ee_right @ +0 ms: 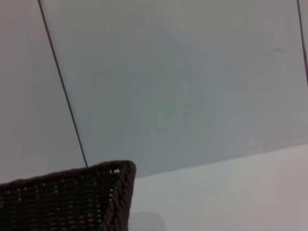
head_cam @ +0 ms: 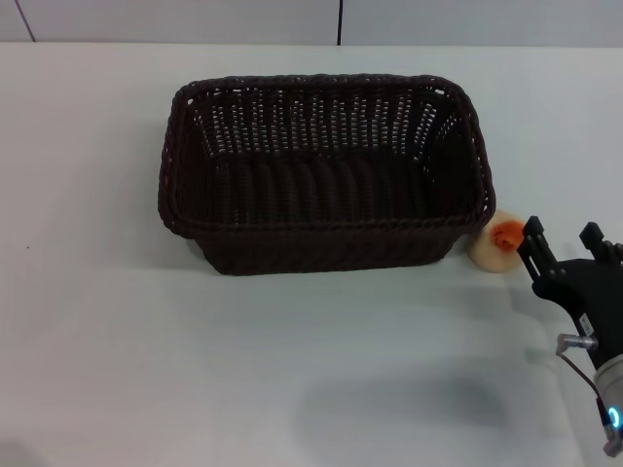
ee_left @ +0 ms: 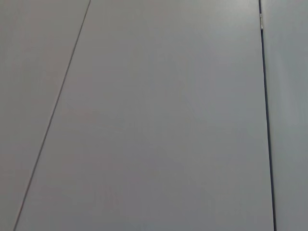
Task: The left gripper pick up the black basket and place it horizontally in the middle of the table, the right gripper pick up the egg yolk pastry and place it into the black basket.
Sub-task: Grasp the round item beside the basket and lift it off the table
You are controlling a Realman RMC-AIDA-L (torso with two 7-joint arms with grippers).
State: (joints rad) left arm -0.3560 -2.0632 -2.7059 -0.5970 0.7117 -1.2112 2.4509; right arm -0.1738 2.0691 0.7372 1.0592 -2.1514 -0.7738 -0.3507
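Observation:
The black basket (head_cam: 326, 175) stands lengthwise across the middle of the white table (head_cam: 117, 341), open side up and empty. The egg yolk pastry (head_cam: 495, 244) lies on the table just off the basket's right end, orange patch facing up. My right gripper (head_cam: 565, 241) is at the lower right, open, its two fingers (head_cam: 535, 243) just right of the pastry and apart from it. The right wrist view shows a corner of the basket (ee_right: 72, 202). The left gripper is out of view; its wrist view shows only a grey wall.
A grey panelled wall (head_cam: 321, 19) runs behind the table's far edge. Bare tabletop lies in front of the basket and to its left.

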